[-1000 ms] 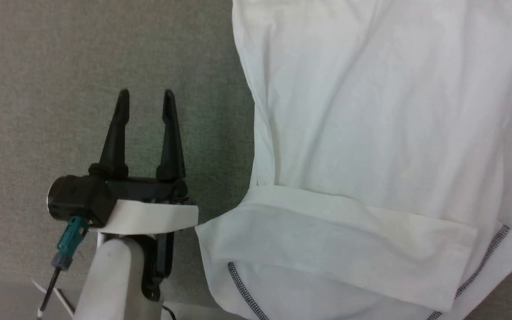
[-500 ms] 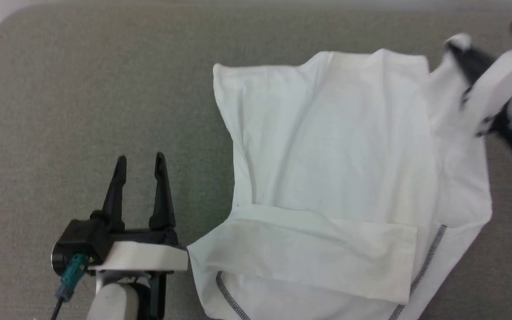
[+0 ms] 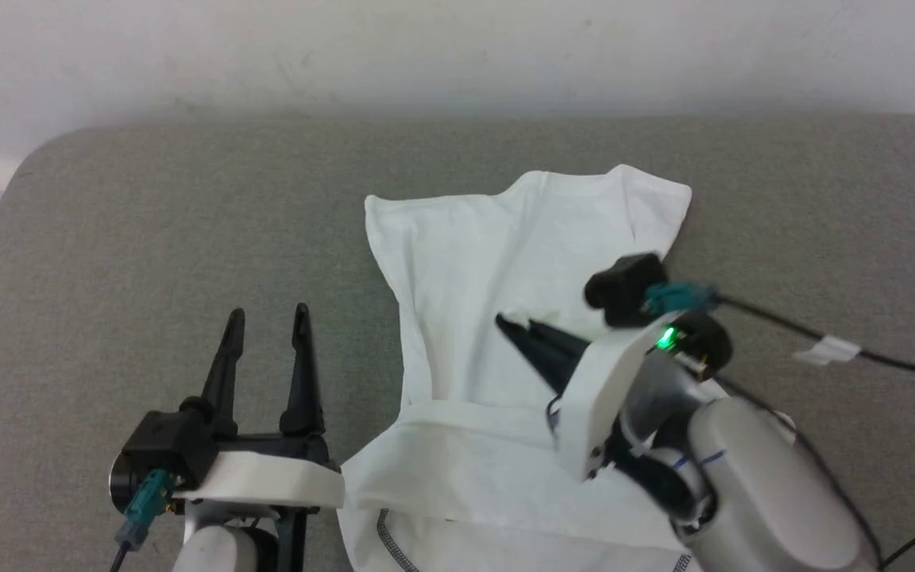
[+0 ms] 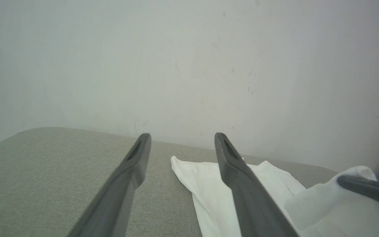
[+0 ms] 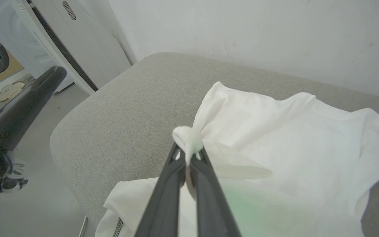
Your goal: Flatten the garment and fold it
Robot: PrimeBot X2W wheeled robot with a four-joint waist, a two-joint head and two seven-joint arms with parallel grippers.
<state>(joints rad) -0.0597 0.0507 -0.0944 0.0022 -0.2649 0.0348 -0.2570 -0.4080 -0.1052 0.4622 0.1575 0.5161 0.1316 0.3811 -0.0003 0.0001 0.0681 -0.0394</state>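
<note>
The garment point(image 3: 505, 262), a white T-shirt, lies on the grey padded surface point(image 3: 187, 222) with its near part folded over in a band and a grey-stitched seam at the bottom edge. My right gripper point(image 3: 517, 324) hovers over the garment's middle, shut on a pinched bunch of its fabric point(image 5: 187, 140), which hangs lifted from the fingers. My left gripper point(image 3: 267, 314) hovers open above the bare surface just left of the garment, holding nothing. The left wrist view shows its fingers point(image 4: 137, 161) spread, with the garment point(image 4: 209, 187) to the right.
A pale wall point(image 3: 457, 48) runs behind the surface. The surface's rounded corner point(image 5: 64, 131) drops off toward white cabinets point(image 5: 77, 39) and the floor. A black cable with a white tag point(image 3: 823, 349) trails right of the right arm.
The head camera has pulled back and tilted up. My right gripper came in from the far right edge to over the garment's middle, drawing the fabric leftward. The left gripper stays open.
</note>
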